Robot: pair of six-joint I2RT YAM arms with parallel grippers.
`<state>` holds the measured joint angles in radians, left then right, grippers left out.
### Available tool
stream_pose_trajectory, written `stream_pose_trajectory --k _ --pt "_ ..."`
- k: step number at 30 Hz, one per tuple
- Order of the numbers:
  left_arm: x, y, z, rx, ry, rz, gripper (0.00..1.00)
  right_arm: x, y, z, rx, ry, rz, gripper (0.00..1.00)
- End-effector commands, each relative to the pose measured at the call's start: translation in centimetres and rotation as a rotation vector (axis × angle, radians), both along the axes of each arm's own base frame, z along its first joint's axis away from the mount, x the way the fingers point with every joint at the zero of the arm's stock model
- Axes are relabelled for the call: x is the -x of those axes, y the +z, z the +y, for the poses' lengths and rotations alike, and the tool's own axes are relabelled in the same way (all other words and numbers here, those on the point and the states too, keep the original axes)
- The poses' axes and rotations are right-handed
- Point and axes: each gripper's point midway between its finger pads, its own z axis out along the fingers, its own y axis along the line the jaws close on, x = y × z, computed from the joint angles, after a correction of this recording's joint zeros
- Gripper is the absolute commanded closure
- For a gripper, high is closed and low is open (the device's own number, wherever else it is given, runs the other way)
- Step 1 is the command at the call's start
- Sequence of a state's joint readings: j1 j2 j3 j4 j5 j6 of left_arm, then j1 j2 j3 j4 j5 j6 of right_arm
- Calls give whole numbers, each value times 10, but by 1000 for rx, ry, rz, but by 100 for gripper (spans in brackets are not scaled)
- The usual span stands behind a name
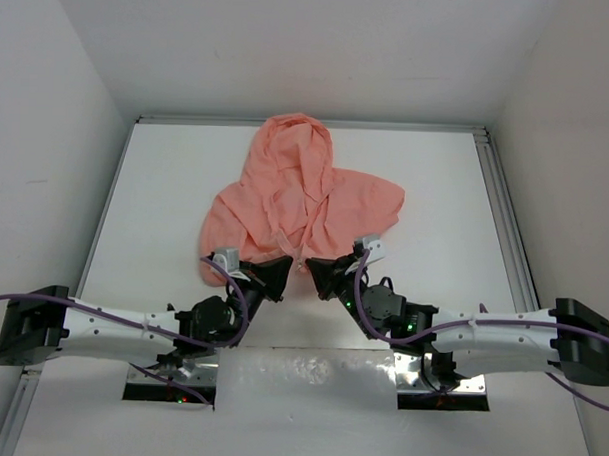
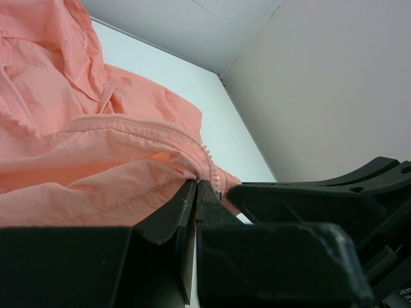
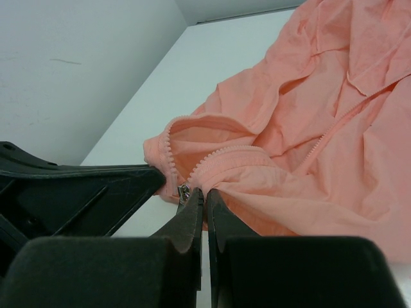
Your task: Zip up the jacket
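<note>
Jacket lies on the worktop, centred side to side. Its hood is against the far edge and the bottom hem faces the near edge. The front looks open at the bottom: the zipper teeth run in two separate rows near the hem.

Left gripper: jaws together, clamped on the bottom corner of one front panel, right at the end of its tooth row. Right gripper: jaws together, pinching the other panel's bottom corner. A small metal slider sits just beside the right fingertips. Can't tell if it's inside the pinch or only next to it. The grippers are near each other, almost tip to tip.

Risks, my read:
- Fabric is thin and both pinches are shallow, at the very edge. Any pull apart or lift could strip a corner out of the jaws.
- The pin has to seat in the slider before anything zips. If the two ends are misaligned or twisted, the slider will jam or run on one row only.
- Loose fabric bunches next to the teeth on the right side. Drag it along and it gets caught in the slider.
- Nothing anchors the jacket but its own weight. Pulling toward the far edge with no counter-tension at the hem would just slide or crumple it.
- With the grippers this close, the fingers could collide if either wrist rotates.
</note>
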<state>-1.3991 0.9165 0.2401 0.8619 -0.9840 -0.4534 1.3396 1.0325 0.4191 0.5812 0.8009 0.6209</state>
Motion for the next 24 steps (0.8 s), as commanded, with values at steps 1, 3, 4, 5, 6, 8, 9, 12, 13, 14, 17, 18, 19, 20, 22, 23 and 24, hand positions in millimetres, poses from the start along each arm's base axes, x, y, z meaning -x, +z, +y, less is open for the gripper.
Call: stream_pose_trajectory --k 1,3,4,5,6,8,9,12,13,14,17,18,19,20,22,23,24 --pt "3 9 -2 49 -9 -3 100 2 17 4 -45 14 -14 100" --pt "2 10 -1 56 -6 0 100 3 16 3 -47 15 -11 100" --pt "1 9 0 57 2 3 100 3 16 3 -47 17 -11 100" --pt "2 9 0 59 3 5 100 3 15 3 -48 18 -9 100" --pt "1 9 0 57 4 6 100 4 15 4 -48 20 -8 100" --pt "1 8 0 54 8 11 100 3 15 3 -48 18 -8 100" --pt "1 8 0 60 9 13 100 4 15 3 -49 20 -8 100" --pt "1 7 0 55 12 16 100 4 16 3 -50 21 -10 100" --pt "0 7 0 52 15 17 100 4 16 4 -50 24 -10 100" --pt "0 7 -1 49 15 18 100 4 15 4 -47 24 -10 100" --pt "0 5 -1 44 16 20 100 4 16 4 -47 27 -10 100" --pt "0 6 -1 49 17 21 100 5 15 5 -41 29 -8 100" --pt "0 6 -2 49 17 22 100 5 15 4 -40 29 -9 100" --pt "-1 5 -1 47 19 22 100 5 14 4 -38 29 -9 100" --pt "0 6 -2 49 17 20 100 5 14 5 -38 32 -6 100" --pt "0 6 -2 47 16 20 100 5 13 5 -33 33 -7 100" --pt "0 6 -2 47 16 20 100 5 14 5 -35 32 -6 100"
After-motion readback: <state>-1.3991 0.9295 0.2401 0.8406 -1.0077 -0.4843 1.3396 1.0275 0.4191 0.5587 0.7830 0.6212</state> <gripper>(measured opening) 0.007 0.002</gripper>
